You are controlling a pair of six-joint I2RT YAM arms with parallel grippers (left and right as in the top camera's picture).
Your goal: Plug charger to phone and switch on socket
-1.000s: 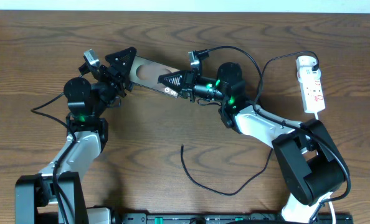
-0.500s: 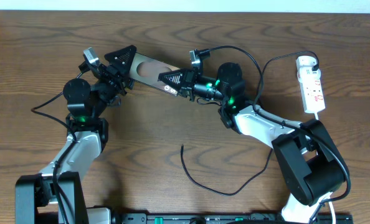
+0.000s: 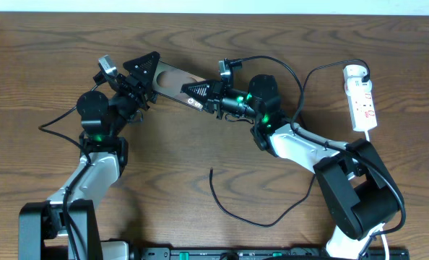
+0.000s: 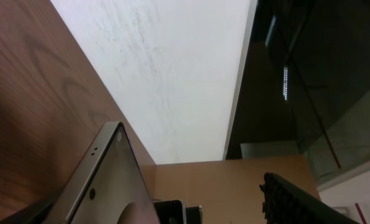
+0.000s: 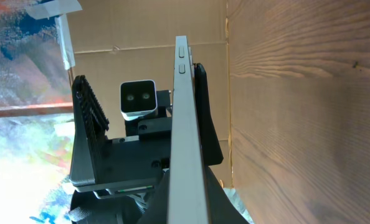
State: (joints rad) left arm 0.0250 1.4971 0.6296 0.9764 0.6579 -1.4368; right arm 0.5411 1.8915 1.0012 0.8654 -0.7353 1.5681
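Overhead, my right gripper is pinched shut on one end of the phone, holding it off the table. My left gripper stands wide at the other end, one finger clear of it. I judge the slab stiff, light, glossy, slippery and breakable, best pinched flat near an end. The charger lies back toward my bases.

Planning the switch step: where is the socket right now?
In the overhead view the socket lies on the table's right side, just beyond the right arm.
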